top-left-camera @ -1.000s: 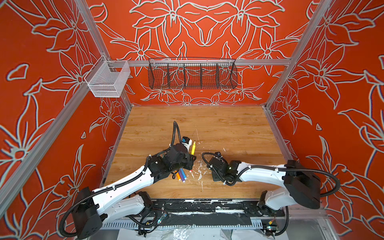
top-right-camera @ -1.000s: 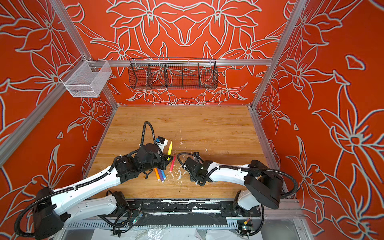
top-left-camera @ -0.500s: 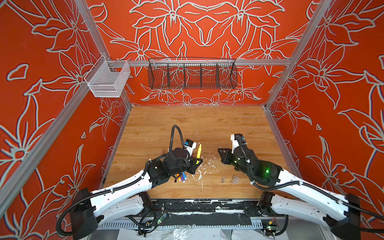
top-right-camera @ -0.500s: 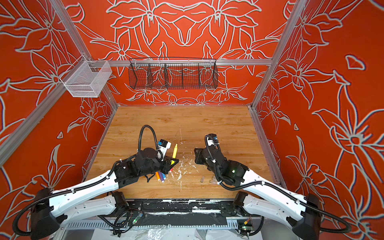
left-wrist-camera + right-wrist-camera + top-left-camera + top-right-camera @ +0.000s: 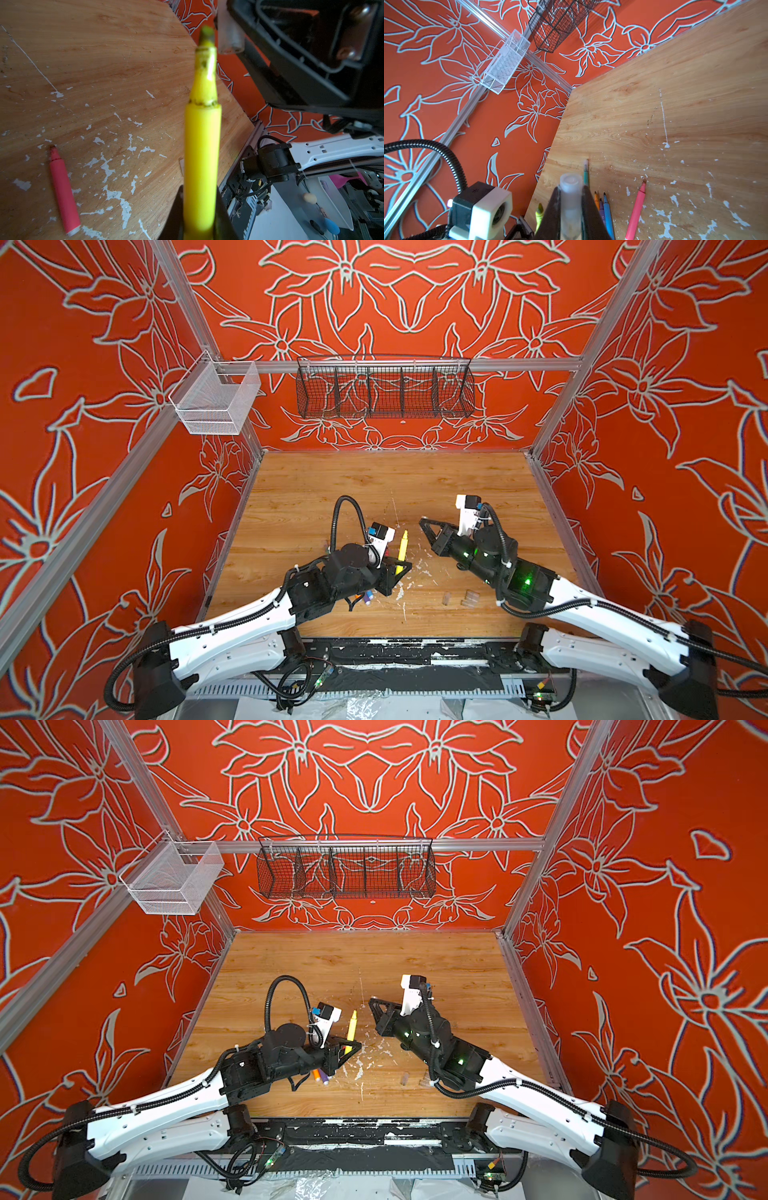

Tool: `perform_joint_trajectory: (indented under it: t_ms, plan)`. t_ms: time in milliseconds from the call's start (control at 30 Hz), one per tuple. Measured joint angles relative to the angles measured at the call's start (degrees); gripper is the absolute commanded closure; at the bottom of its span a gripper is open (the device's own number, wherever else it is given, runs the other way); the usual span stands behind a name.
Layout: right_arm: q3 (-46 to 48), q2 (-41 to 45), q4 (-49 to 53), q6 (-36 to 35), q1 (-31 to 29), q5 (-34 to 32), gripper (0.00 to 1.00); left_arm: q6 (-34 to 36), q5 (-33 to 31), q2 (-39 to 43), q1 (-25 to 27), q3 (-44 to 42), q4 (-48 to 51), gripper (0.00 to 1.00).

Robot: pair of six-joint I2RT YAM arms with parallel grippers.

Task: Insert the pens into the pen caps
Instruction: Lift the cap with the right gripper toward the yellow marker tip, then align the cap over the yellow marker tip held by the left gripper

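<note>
My left gripper is shut on the lower barrel of a yellow pen, whose bare tip points away from it. My right gripper is shut on a clear pen cap and hovers just right of the pen's tip. In the left wrist view that pen cap sits close beside the tip, not on it. A pink pen lies on the table. Orange, purple and blue pens lie together, with a green pen partly hidden.
Two loose clear caps lie on the wooden table under my right arm. White flecks mark the middle of the table. A black wire basket and a white mesh basket hang on the walls.
My right arm has unfolded from low over the table, and its gripper has risen with the cap to face the yellow pen. My left gripper shifted slightly right with the pen.
</note>
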State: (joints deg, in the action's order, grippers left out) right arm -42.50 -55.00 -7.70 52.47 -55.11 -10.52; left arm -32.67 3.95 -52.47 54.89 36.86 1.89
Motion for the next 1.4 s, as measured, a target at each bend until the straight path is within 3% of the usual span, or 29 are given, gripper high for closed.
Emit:
perform_joint_trajectory:
  t_ms: [333,933,1400]
  plan:
    - [-2.47,-2.91,-2.89,-1.2,-3.1,0.55,1.0,-0.42,0.22,-1.14,0.31,0.5,-0.44,1.0]
    - [-2.47,-2.49,-2.86,-4.35,-3.15,-3.5,1.0,-0.44,0.68,-1.25,0.31,0.55,-0.72,1.0]
    - [-2.6,-4.55,-3.82,-4.13,-3.26,-2.56,1.0,-0.39,0.68,-1.75,0.31,0.63,-0.74,1.0]
